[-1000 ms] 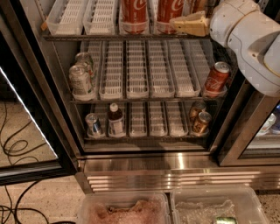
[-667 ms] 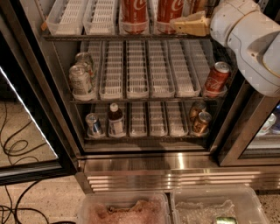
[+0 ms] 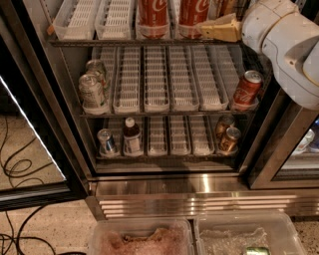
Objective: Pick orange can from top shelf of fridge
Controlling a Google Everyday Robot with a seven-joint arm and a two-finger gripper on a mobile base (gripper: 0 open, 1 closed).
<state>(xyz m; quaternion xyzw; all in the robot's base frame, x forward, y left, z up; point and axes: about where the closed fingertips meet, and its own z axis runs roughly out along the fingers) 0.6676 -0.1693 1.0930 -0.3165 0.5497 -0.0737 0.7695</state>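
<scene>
The fridge [image 3: 164,187] stands open in front of me. Its top shelf [image 3: 149,42] runs along the upper edge of the view with white slotted lanes. Two red Coca-Cola cans [image 3: 152,17] stand on it. Just right of them, a sliver of the orange can [image 3: 228,7] shows at the top edge, mostly hidden and cut off by the frame. My gripper [image 3: 215,30], tan-tipped on a white arm [image 3: 284,40], reaches in from the right at top-shelf level, just below and in front of the orange can.
The middle rack holds pale silver cans [image 3: 92,89] at the left and a red can [image 3: 246,87] at the right. The bottom rack holds a small can [image 3: 106,141], a bottle [image 3: 131,135] and two amber cans [image 3: 228,138]. Two clear bins [image 3: 142,239] sit on the floor. The door [image 3: 30,124] hangs open at the left.
</scene>
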